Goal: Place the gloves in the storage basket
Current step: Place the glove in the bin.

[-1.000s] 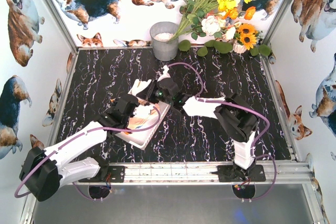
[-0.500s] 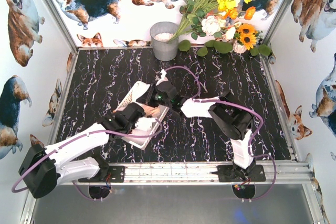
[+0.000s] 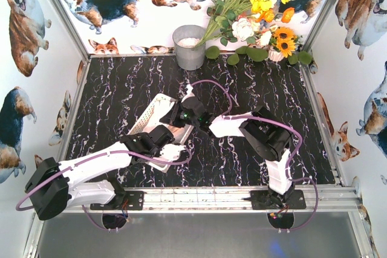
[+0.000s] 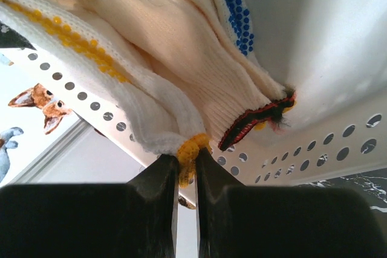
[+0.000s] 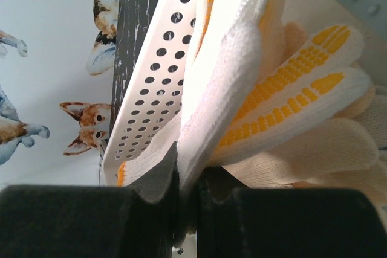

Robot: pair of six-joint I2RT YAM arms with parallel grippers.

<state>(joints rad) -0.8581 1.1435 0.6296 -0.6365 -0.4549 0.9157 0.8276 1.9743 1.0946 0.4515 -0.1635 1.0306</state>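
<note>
Pinching the gloves (image 4: 163,46) from both sides: left gripper (image 4: 186,170) clamped on a yellow cuff, right gripper (image 5: 186,176) clamped on knit fabric. Probably tucking them into the storage basket (image 3: 148,118), centre-left of the top view.

The gloves (image 4: 151,40) lie in the storage basket (image 3: 148,118) in the middle of the bench, the left gripper (image 4: 186,162) at its near end, the right gripper (image 5: 186,170) at its right side, the bucket (image 3: 189,46) by the far edge.
</note>
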